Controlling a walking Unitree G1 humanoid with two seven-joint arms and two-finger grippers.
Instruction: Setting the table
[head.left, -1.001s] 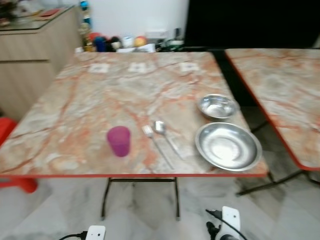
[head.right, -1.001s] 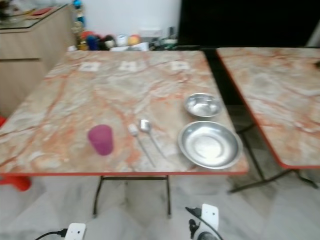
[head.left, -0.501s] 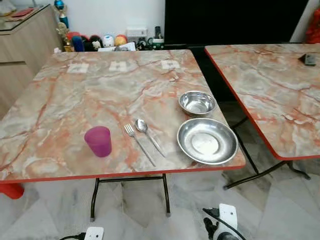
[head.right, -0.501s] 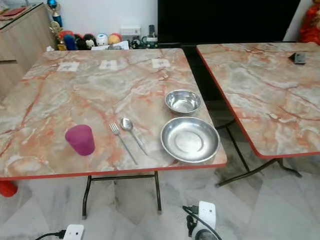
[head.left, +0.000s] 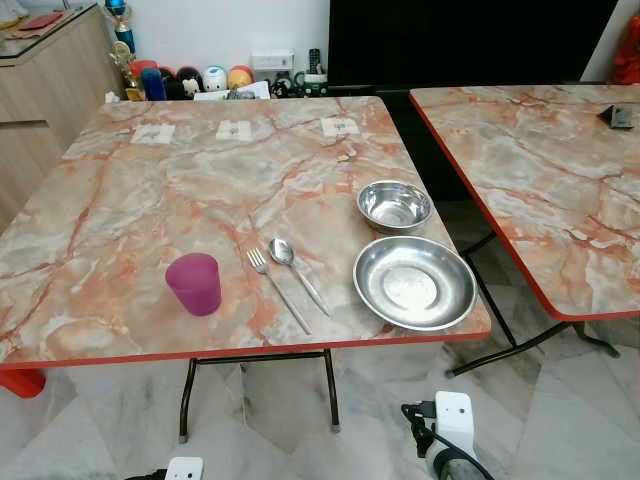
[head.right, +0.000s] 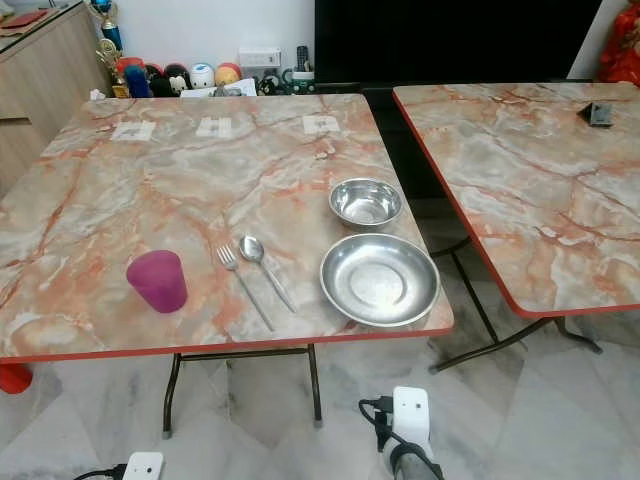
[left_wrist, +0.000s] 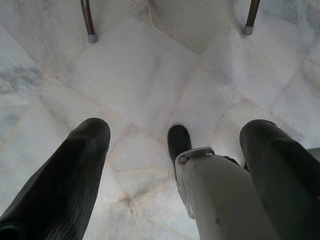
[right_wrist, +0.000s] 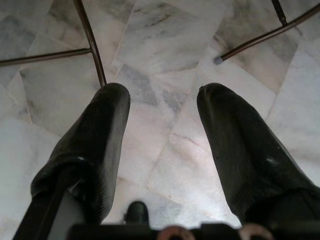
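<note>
On the marble-patterned table (head.left: 150, 200) near its front edge stand a purple cup (head.left: 194, 284), a fork (head.left: 277, 289), a spoon (head.left: 297, 271), a large steel plate (head.left: 414, 282) and behind it a small steel bowl (head.left: 394, 206). Both arms hang low below the table edge. The left gripper (left_wrist: 175, 145) is open over the floor, with nothing between its fingers. The right gripper (right_wrist: 162, 130) is open too and points at the floor tiles.
A second marble table (head.left: 540, 160) stands to the right across a narrow gap, with a small dark object (head.left: 619, 116) on it. A wooden cabinet (head.left: 45, 75) is at the far left. Toys and small items (head.left: 200, 80) line the back wall. Table legs (right_wrist: 90, 40) stand on the marble floor.
The camera has shifted and the blur has cleared; the table things keep their places relative to each other. The arms still hang low.
</note>
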